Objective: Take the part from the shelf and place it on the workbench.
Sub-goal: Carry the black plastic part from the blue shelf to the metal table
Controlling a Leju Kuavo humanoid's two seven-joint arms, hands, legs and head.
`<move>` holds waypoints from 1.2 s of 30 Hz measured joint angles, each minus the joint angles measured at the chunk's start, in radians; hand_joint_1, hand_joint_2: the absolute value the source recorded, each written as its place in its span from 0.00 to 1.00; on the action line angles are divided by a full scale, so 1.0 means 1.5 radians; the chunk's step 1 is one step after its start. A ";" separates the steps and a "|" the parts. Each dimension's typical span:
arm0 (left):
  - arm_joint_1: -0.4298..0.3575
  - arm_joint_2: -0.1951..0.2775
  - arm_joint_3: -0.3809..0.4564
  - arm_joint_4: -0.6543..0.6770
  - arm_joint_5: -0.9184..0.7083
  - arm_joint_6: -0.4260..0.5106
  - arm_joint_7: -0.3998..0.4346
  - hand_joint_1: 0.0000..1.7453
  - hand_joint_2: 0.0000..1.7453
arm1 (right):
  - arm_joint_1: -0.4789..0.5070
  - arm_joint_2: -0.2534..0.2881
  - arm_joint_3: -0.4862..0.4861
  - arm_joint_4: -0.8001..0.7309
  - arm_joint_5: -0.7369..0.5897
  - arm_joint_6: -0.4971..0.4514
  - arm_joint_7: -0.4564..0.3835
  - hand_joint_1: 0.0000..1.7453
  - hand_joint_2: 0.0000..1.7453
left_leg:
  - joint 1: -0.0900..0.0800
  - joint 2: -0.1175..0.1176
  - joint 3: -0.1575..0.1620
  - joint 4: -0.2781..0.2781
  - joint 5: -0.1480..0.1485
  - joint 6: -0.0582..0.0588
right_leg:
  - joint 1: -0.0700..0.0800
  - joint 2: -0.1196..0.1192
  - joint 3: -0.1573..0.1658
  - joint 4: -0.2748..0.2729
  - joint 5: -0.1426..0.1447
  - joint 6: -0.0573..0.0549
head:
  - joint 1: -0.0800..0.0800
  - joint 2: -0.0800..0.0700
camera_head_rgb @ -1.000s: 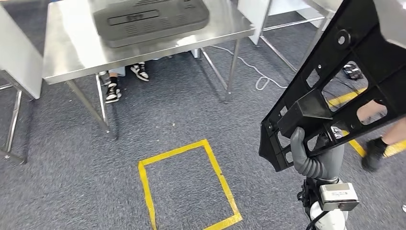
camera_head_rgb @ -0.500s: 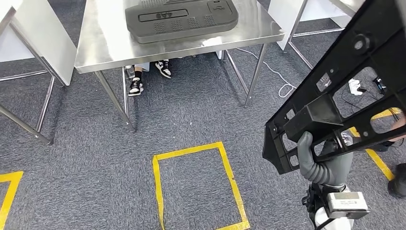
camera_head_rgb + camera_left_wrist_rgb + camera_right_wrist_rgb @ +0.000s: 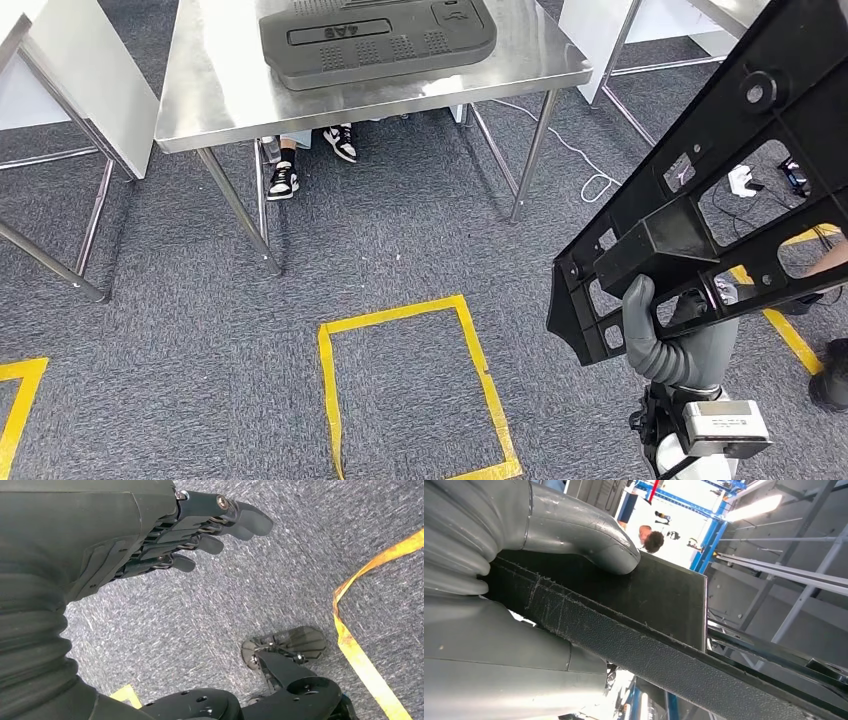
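Right robot hand (image 3: 672,345) grips the black part (image 3: 720,190), raised at near right. Left robot hand (image 3: 165,535) hangs empty, fingers apart. Steel surface (image 3: 215,100) stands far ahead.

Raised characters in a recessed bar on the dark grey moulded plastic panel (image 3: 378,38), lying on the stainless steel workbench (image 3: 215,95); seen upside down in the head view, apparently "4A8", not certain. No other legible text, label, brand or number anywhere.
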 joint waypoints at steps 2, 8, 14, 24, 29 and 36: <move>0.000 0.000 0.000 0.000 0.000 0.000 0.000 0.00 1.00 | 0.000 0.001 0.000 0.000 0.000 0.000 0.000 1.00 1.00 | -0.001 0.000 0.000 0.000 0.000 0.000 | -0.001 0.000 0.000 0.000 0.000 0.000 | 0.000 0.000; 0.000 0.000 0.000 0.000 0.000 0.001 0.003 0.00 1.00 | 0.000 0.001 0.001 0.000 0.000 0.000 0.004 1.00 1.00 | -0.005 0.000 -0.001 0.002 0.000 0.001 | -0.005 0.000 0.000 -0.001 0.001 0.001 | 0.000 0.000; 0.000 0.003 0.001 0.000 0.000 0.001 0.004 0.00 1.00 | 0.001 0.003 0.002 -0.001 0.001 -0.001 0.006 1.00 1.00 | -0.005 0.000 0.001 -0.001 -0.003 0.013 | -0.007 0.000 0.001 -0.006 0.001 0.005 | 0.000 0.000; 0.000 0.002 0.001 0.000 0.001 0.001 0.003 0.00 1.00 | 0.005 0.003 0.005 -0.004 0.001 -0.002 0.006 1.00 1.00 | 0.012 0.001 0.014 -0.016 -0.001 0.008 | -0.016 -0.001 -0.046 0.067 -0.021 0.033 | 0.003 0.000; 0.000 0.003 0.004 0.000 0.009 0.000 0.003 0.00 1.00 | 0.005 0.003 0.006 -0.004 0.001 -0.002 0.007 1.00 1.00 | 0.009 -0.002 0.015 -0.011 -0.008 -0.014 | -0.015 0.001 -0.004 -0.006 0.008 0.008 | 0.002 0.000; 0.000 0.002 0.011 0.000 0.016 -0.003 0.002 0.00 1.00 | 0.010 0.004 0.006 -0.004 0.003 -0.004 0.008 1.00 1.00 | 0.013 0.029 -0.082 0.188 -0.091 -0.025 | -0.011 -0.006 0.013 -0.007 -0.001 -0.018 | -0.003 0.000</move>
